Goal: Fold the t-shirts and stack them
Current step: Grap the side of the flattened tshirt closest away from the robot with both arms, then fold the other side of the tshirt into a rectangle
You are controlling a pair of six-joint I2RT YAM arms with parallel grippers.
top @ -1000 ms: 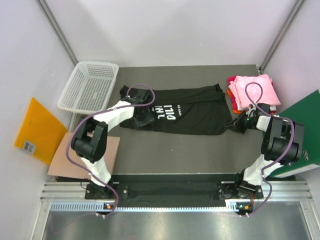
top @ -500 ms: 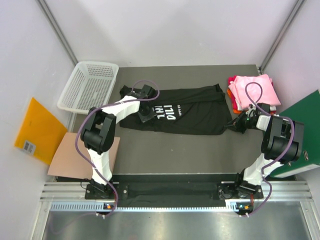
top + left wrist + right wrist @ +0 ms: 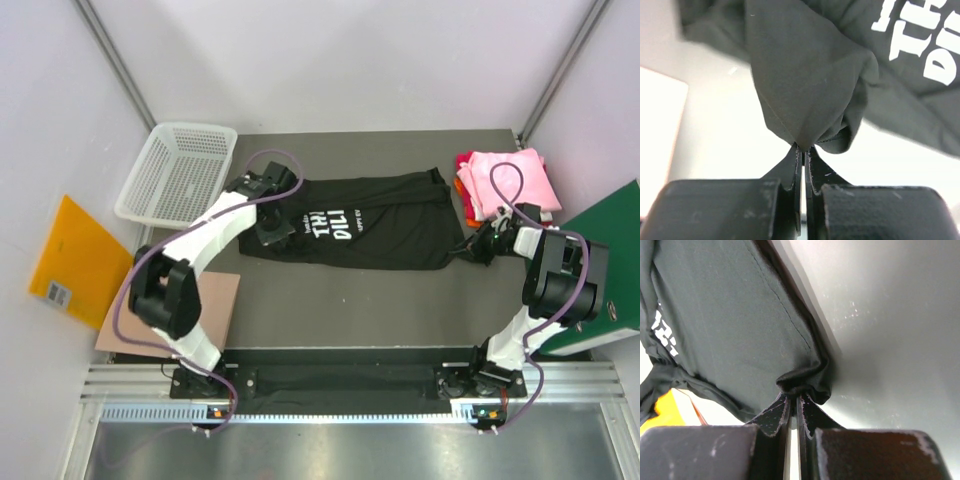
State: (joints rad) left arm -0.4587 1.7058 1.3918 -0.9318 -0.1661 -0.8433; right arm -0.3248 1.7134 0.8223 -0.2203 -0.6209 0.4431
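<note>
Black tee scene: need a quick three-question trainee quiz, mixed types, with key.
1. True or false: the left hand is shut on the black t-shirt.
2. Which colour tops the folded stack? A pink, B blue, C grey.
3. Fill in: the mesh basket sits on the ___ arm's side of the table.
Key: 1 true; 2 A; 3 left.

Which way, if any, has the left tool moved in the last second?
Yes. The left tool, shut on the black t-shirt, shifted slightly leftward in the top view, toward the white basket.
</note>
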